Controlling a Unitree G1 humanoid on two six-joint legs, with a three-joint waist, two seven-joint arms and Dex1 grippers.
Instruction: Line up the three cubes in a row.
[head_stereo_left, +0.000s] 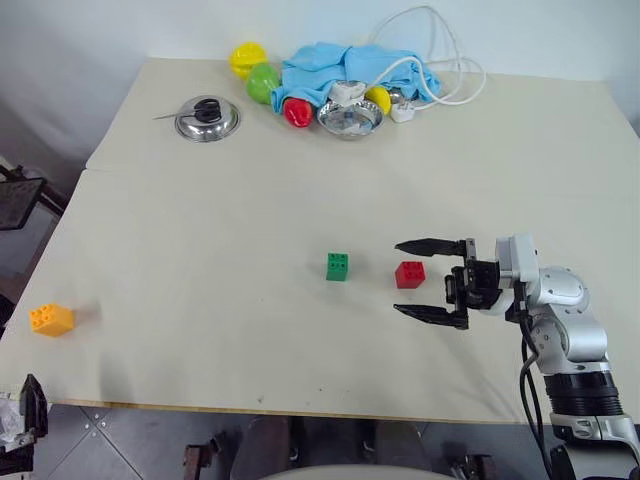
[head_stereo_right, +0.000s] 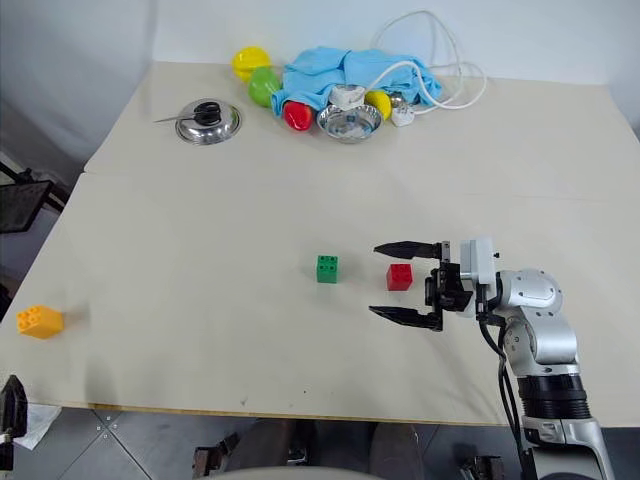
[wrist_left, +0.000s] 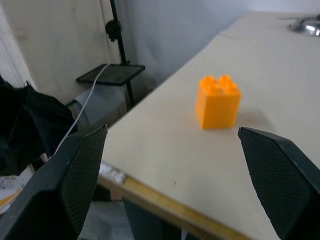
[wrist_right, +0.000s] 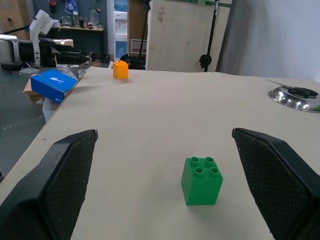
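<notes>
Three cubes upright, studs up: green cube (head_stereo_left: 337, 266) beside red cube (head_stereo_left: 409, 274), orange cube (head_stereo_left: 51, 319) far off near table (head_stereo_left: 200, 330) edge. Right tool (head_stereo_left: 430, 283) wide open, empty, flanking red cube. Left tool (wrist_left: 175, 185) gaping, empty, facing orange cube.

Both pincers (head_stereo_left: 432, 284) (wrist_left: 175, 185) wide open

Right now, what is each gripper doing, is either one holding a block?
Left gripper: open, holding nothing; orange cube lies ahead.
Right gripper: open, holding nothing, beside the red cube.
</notes>
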